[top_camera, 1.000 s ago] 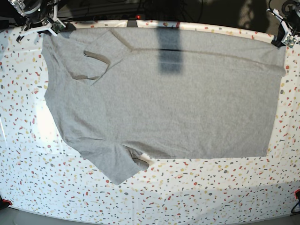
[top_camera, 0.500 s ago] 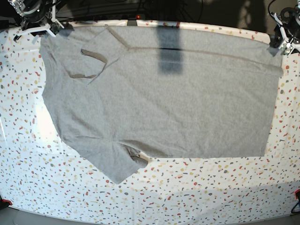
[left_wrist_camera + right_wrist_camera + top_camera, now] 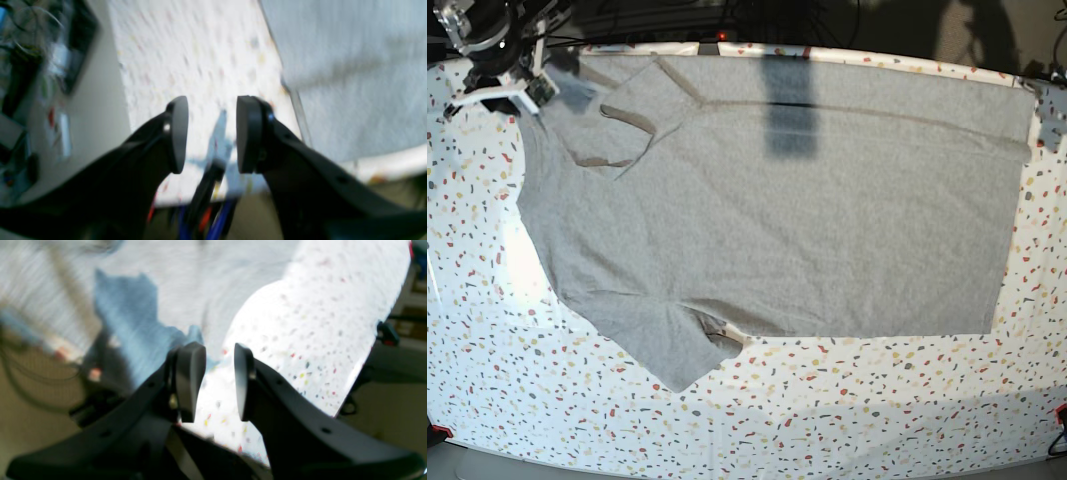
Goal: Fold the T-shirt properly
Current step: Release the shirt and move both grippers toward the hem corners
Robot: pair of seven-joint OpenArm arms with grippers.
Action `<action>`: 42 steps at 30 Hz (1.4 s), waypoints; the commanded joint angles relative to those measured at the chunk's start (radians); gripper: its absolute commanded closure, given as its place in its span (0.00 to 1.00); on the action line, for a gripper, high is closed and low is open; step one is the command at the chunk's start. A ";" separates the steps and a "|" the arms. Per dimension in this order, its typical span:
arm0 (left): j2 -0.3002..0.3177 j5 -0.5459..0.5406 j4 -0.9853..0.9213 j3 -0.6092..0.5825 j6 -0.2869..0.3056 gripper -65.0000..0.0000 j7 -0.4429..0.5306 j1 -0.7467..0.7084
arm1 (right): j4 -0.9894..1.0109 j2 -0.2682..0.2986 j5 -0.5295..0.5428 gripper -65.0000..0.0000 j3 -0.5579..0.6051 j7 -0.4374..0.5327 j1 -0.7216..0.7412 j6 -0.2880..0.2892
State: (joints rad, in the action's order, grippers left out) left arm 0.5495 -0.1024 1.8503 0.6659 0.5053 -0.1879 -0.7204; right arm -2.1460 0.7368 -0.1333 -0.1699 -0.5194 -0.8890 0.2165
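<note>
The heather-grey T-shirt [image 3: 777, 210] lies partly folded on the table, its far side and far sleeve turned over onto the body, plain side up, with no lettering showing. Its collar [image 3: 627, 118] is at the far left and one sleeve [image 3: 672, 350] points to the front left. My right gripper [image 3: 499, 88] hangs at the far left corner, just off the shirt's shoulder. In the right wrist view it [image 3: 217, 373] is open and empty, with the shirt [image 3: 140, 290] behind it. My left gripper [image 3: 212, 126] is open and empty over bare table beside the shirt's edge [image 3: 350, 66]. It is almost out of the base view.
The white speckled table [image 3: 827, 410] has bare room along the front and both sides of the shirt. A dark shadow band [image 3: 789, 110] crosses the shirt's far edge. Cables and clutter lie beyond the table's far edge [image 3: 206, 206].
Both grippers have drawn back outward from the shirt's far corners. The one at the base view's right has nearly left the frame. The shirt has shifted slightly left and still lies partly folded.
</note>
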 commanded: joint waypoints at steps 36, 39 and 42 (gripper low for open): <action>-0.010 -0.158 -1.182 -0.373 0.114 0.64 -0.027 1.248 | 0.953 -0.031 0.772 0.71 -0.004 -0.124 1.173 0.393; -0.055 -0.037 -1.333 -0.373 0.116 0.64 0.014 1.382 | 1.044 -0.084 0.766 0.71 -0.004 -0.280 1.309 0.451; -0.091 0.061 -1.460 -0.373 0.105 0.64 -0.002 1.492 | 1.078 -0.115 0.766 0.71 -0.002 -0.319 1.370 0.464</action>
State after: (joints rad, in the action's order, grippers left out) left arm 0.4324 -0.0330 0.3729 0.2890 0.6098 -0.2104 0.7460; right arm -1.0599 0.5968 0.6281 -0.1650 -0.8425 0.4641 0.6746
